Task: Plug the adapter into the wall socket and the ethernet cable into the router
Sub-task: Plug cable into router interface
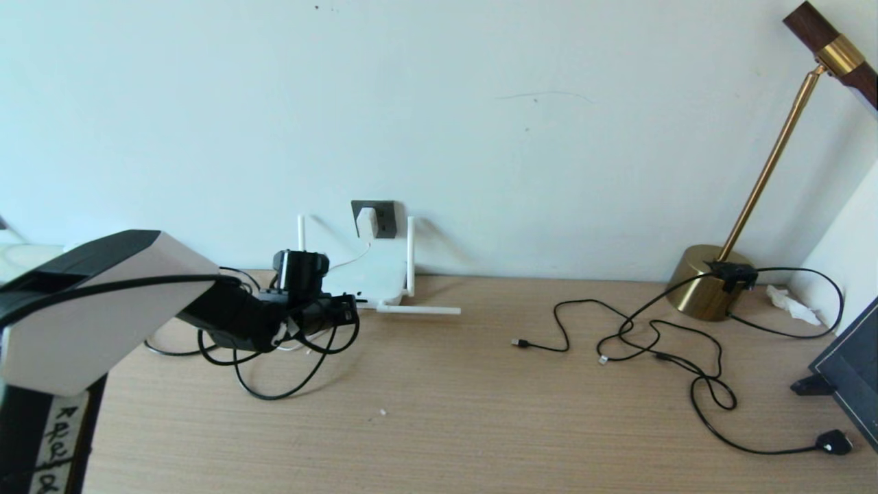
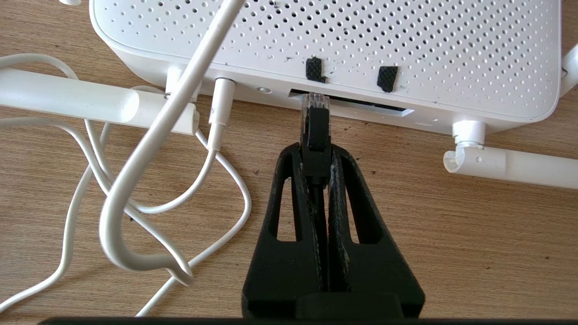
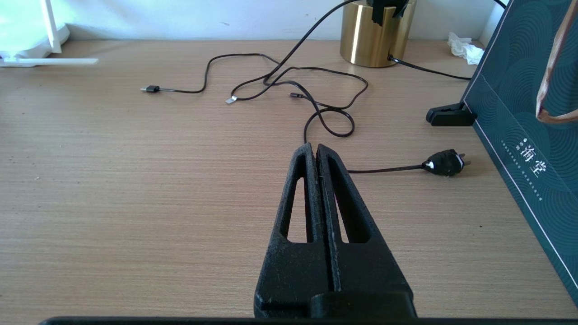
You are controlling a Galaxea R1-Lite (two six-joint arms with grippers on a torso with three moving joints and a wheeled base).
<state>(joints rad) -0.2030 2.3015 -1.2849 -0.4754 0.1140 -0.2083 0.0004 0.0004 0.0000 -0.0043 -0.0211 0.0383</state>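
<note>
Left gripper [image 2: 316,151] jaws clamped on ethernet cable [image 2: 316,131] plug; clear tip at 12 o'clock, entering router [image 2: 334,40] port slot, seating depth unclear.

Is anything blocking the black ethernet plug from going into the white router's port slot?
Nothing visible does. The left gripper holds the black ethernet cable, its clear tip right at the flat white router's dark port slot. The white cords lie off to one side.
</note>
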